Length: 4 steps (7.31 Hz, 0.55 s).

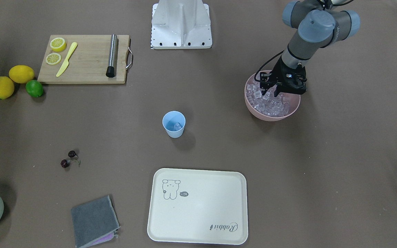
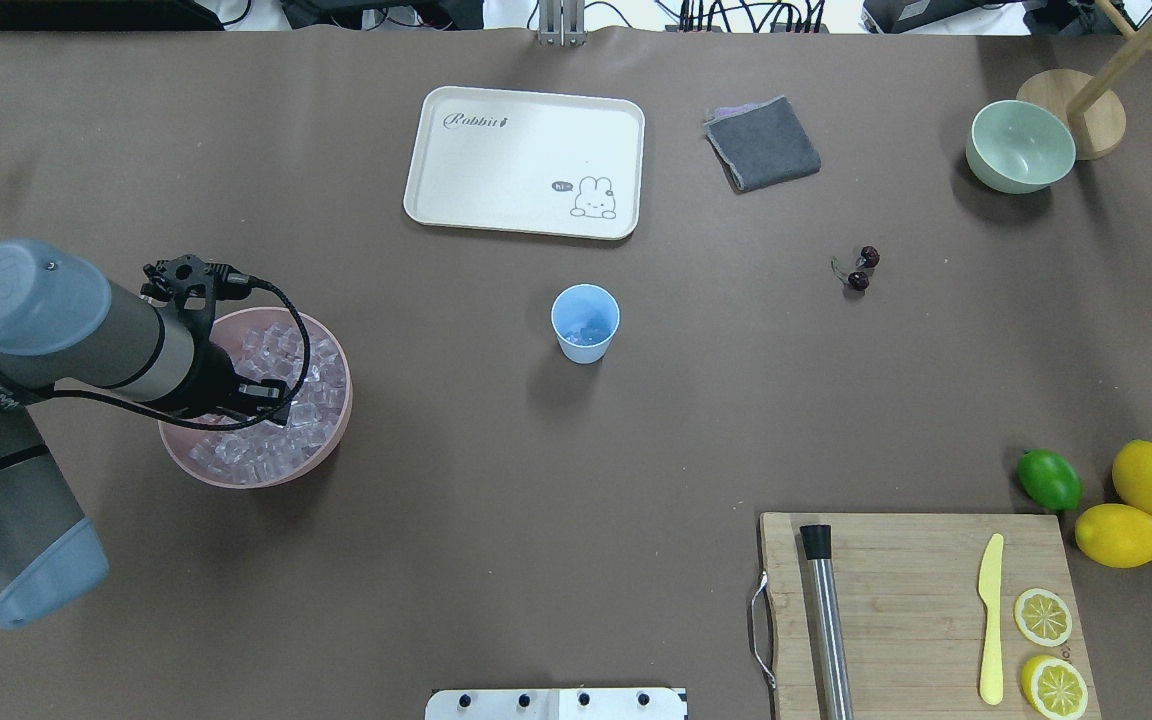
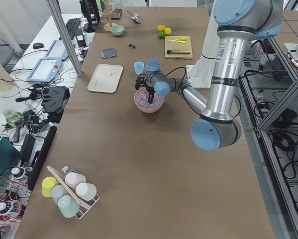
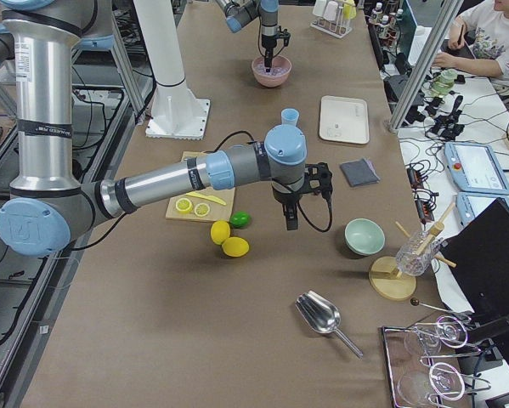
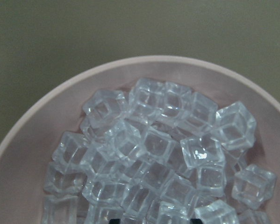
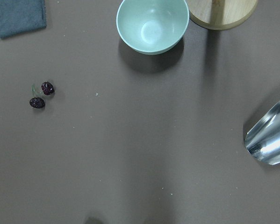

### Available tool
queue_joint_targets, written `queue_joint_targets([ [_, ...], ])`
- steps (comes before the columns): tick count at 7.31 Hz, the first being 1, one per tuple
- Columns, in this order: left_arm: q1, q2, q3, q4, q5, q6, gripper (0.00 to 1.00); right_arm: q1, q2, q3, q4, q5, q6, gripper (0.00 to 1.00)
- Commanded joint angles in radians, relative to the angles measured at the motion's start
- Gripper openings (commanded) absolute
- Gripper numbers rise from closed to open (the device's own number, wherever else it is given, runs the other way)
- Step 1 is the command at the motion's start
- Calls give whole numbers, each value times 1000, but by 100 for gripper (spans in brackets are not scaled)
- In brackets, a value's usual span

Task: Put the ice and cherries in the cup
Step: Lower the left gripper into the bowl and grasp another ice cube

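The light blue cup (image 1: 174, 124) stands upright mid-table and also shows in the overhead view (image 2: 585, 322); it holds at least one piece of ice. A heap of clear ice (image 5: 154, 158) fills the pink bowl (image 1: 252, 105). My left gripper (image 1: 270, 92) points down into that ice, its jaws apart, with only the fingertips showing at the bottom edge of the left wrist view. The cherries (image 1: 68, 159) lie on the table far from the cup and show in the right wrist view (image 6: 40, 95). My right gripper (image 4: 290, 223) hangs above the table near them; it is open.
A cream tray (image 1: 198, 206), a grey cloth (image 1: 93, 220) and a pale green bowl (image 6: 152, 25) lie on the operators' side. A cutting board (image 1: 84, 58) carries lemon halves, a knife and a steel rod. Two lemons and a lime (image 1: 34, 88) sit beside it. A metal scoop (image 6: 270, 140) lies nearby.
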Motion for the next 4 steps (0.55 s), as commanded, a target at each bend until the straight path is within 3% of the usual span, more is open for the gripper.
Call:
queue_joint_targets([
  [1, 3, -1, 1, 0, 2, 2, 29, 0, -1, 2, 0, 2, 1, 100],
  [4, 12, -14, 1, 0, 1, 2, 14, 0, -2, -2, -2, -1, 1, 100],
])
